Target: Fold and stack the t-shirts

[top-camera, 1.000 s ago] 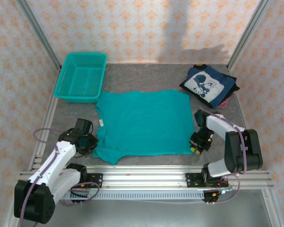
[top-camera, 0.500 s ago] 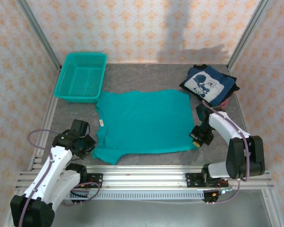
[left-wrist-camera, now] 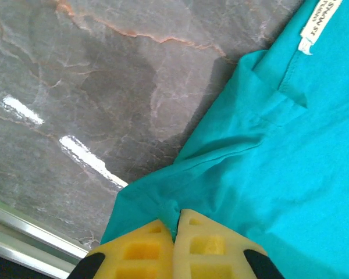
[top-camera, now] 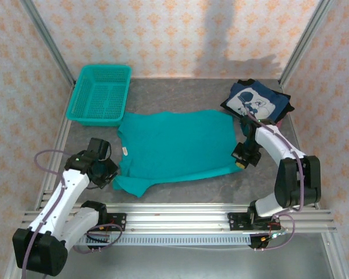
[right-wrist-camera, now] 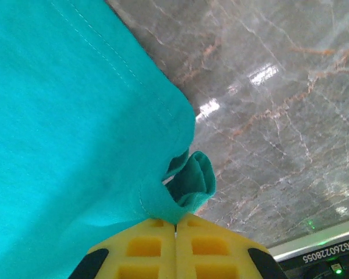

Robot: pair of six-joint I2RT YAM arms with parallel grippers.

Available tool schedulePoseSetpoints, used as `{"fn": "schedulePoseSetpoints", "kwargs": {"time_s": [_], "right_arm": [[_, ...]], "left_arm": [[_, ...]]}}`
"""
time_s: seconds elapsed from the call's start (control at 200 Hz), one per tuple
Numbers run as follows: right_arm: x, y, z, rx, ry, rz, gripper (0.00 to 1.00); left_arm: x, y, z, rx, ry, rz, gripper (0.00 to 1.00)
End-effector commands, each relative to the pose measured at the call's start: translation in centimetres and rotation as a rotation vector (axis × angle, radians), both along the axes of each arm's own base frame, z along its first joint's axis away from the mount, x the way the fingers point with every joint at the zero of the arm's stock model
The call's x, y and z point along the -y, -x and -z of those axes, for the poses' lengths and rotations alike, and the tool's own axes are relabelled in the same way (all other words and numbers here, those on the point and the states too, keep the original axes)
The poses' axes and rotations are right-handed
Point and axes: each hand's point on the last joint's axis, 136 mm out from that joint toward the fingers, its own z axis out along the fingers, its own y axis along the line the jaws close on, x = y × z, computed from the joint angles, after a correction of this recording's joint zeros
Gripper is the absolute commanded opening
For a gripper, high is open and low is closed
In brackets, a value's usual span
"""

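Teal t-shirt (top-camera: 174,145): spread flat mid-table (top-camera: 180,93), white neck label (left-wrist-camera: 317,26) near its left edge.
Left gripper (top-camera: 109,174): yellow fingers pressed together, pinching the shirt's near-left corner (the sleeve end).
Right gripper (top-camera: 242,162): closed on the near-right hem corner, cloth bunched at the tips.
Navy t-shirt (top-camera: 257,104): folded, far right, white cartoon print up.
Teal mesh basket (top-camera: 103,67): far left.

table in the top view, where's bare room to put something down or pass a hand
Widest bare table: the back strip behind the teal shirt, between basket and navy shirt. A narrower strip lies between its near hem and the front rail. Crowded: right side, where the right gripper pinches the teal shirt near the navy one; also the left gripper's corner.
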Motion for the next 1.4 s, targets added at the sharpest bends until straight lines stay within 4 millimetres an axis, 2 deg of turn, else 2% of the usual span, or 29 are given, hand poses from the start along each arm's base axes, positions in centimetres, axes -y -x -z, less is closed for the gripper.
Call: {"fn": "schedulePoseSetpoints", "kwargs": {"time_s": [0.0,0.19,0.28,0.435,0.5,0.525,0.565,0.59,0.63,0.711,0.806,0.956,1.086,1.196,1.281,1.396], "right_arm": [[1.0,0.3,-0.7,-0.013,0.06,-0.047,0.0],[3.5,2.3,-1.6,-0.025,0.128,-0.016,0.0],[4.5,3.8,-1.4,-0.059,0.141,0.01,0.0],[3.6,4.9,0.6,-0.091,0.087,0.059,0.0],[3.3,5.2,1.6,-0.104,0.072,0.083,0.0],[3.3,5.2,1.8,-0.108,0.072,0.085,0.0],[3.3,5.2,2.0,-0.111,0.075,0.083,0.0],[3.3,5.1,1.9,-0.109,0.076,0.082,0.0],[3.4,5.0,1.8,-0.104,0.08,0.08,0.0],[3.5,4.8,1.5,-0.098,0.087,0.07,0.0],[3.5,4.8,1.6,-0.101,0.081,0.066,0.0],[3.4,4.8,1.7,-0.103,0.074,0.056,0.0],[3.3,4.6,1.7,-0.099,0.07,0.048,0.0],[3.3,4.6,1.8,-0.096,0.068,0.051,0.0],[3.3,4.6,1.8,-0.096,0.067,0.051,0.0],[3.2,4.4,1.7,-0.083,0.064,0.057,0.0]], "left_arm": [[0.0,-0.2,-0.8,0.021,-0.016,0.048,0.03],[0.4,0.6,0.2,0.047,0.015,0.041,0.02],[0.8,1.1,1.6,0.015,0.039,0.044,0.03],[1.4,2.2,3.5,-0.065,0.041,0.061,0.04],[2.0,1.6,3.4,-0.037,0.064,0.076,0.17],[2.2,1.4,3.2,-0.024,0.07,0.077,0.28],[2.4,0.7,2.7,0.002,0.079,0.074,0.51],[2.4,0.1,2.1,0.025,0.078,0.073,0.6],[2.3,-0.9,0.9,0.062,0.068,0.07,0.67],[2.2,-3.3,-1.5,0.124,0.045,0.071,0.73],[3.0,-6.0,-2.7,0.127,0.024,0.146,0.73],[3.6,-8.2,-1.1,-0.019,-0.077,0.322,0.69],[3.7,-8.6,0.6,-0.121,-0.122,0.419,0.65],[4.9,-9.3,1.8,-0.137,-0.122,0.488,0.63],[5.6,-9.1,3.0,-0.196,-0.136,0.545,0.56],[5.1,-8.7,4.5,-0.257,-0.181,0.563,0.49]]}}
